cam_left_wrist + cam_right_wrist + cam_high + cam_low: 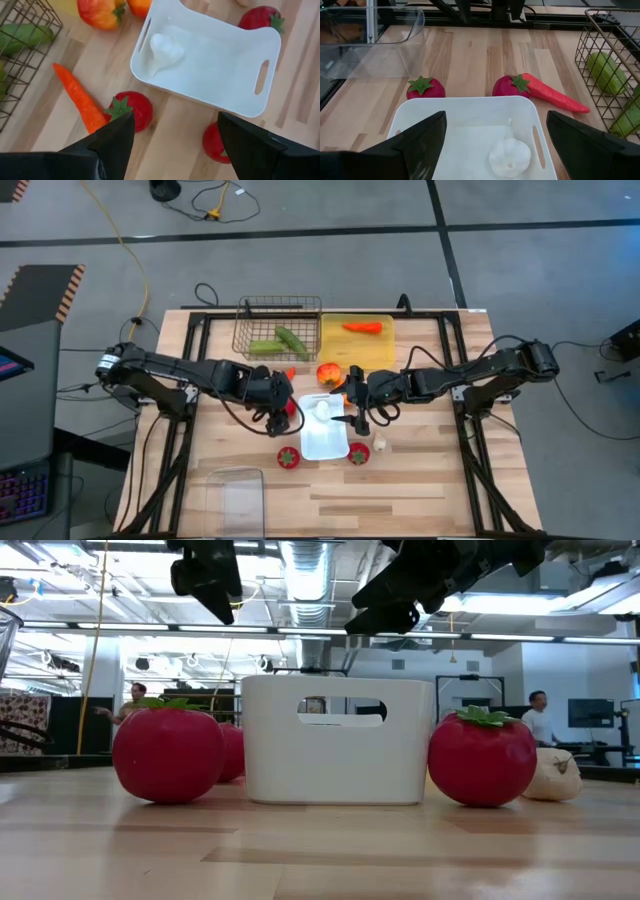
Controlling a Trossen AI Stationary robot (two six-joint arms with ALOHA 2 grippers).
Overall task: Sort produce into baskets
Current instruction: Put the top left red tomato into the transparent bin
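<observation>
My left gripper (175,125) hangs open above the table beside the white tray's (325,442) left side, over a red fruit (131,107) and next to an orange carrot (80,97) lying flat. My right gripper (495,125) hangs open above the white tray (470,107), which holds a garlic bulb (510,156). Two more red fruits (288,457) (359,452) and a second garlic bulb (380,447) rest on the table by the tray's near end. The wire basket (277,328) holds two cucumbers (280,341). Another carrot (362,327) lies on the yellow tray (357,350).
An orange-red pepper (328,373) sits on the table between the yellow tray and the white tray. The clear tub (233,495) stands at the table's near left. In the low view both grippers (205,575) (400,590) hang well above the white tray (335,740).
</observation>
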